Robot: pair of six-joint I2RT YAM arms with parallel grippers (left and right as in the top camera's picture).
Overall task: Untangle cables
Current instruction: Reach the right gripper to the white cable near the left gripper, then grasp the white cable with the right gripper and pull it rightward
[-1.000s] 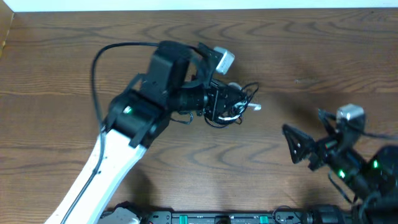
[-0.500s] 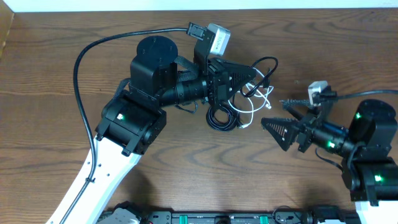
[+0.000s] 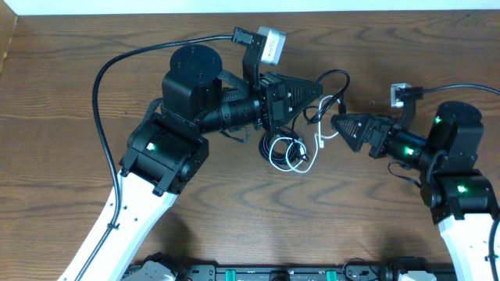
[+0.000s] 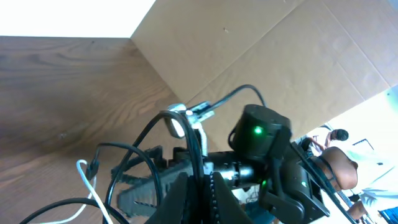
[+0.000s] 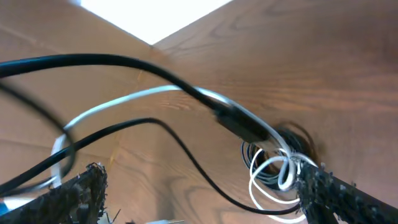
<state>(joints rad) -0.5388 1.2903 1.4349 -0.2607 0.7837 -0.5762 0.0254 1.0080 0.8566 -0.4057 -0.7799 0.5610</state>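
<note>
The cables are a small black-and-white tangle [image 3: 285, 150] on the wooden table, with a black loop [image 3: 334, 76] lifted up from it. My left gripper [image 3: 311, 92] is shut on a black cable [image 4: 186, 134], which runs between its jaws [image 4: 198, 193]. In the left wrist view a white cable [image 4: 87, 180] hangs to the left of it. My right gripper [image 3: 342, 126] is open just right of the tangle, pointing left. In the right wrist view its jaws [image 5: 205, 193] are spread wide, with a thick black cable [image 5: 124, 62], a thin black cable [image 5: 186, 155] and white loops [image 5: 273, 180] in front of them.
The left arm's thick fixed cable [image 3: 117, 62] arcs over the table's left half. A cardboard wall [image 4: 298, 56] stands along the table's left side. The front edge carries a black rail [image 3: 258, 273].
My right gripper has moved down and left, close to the cables. The coil has shifted a little, with more white loops showing. The left gripper has risen.
</note>
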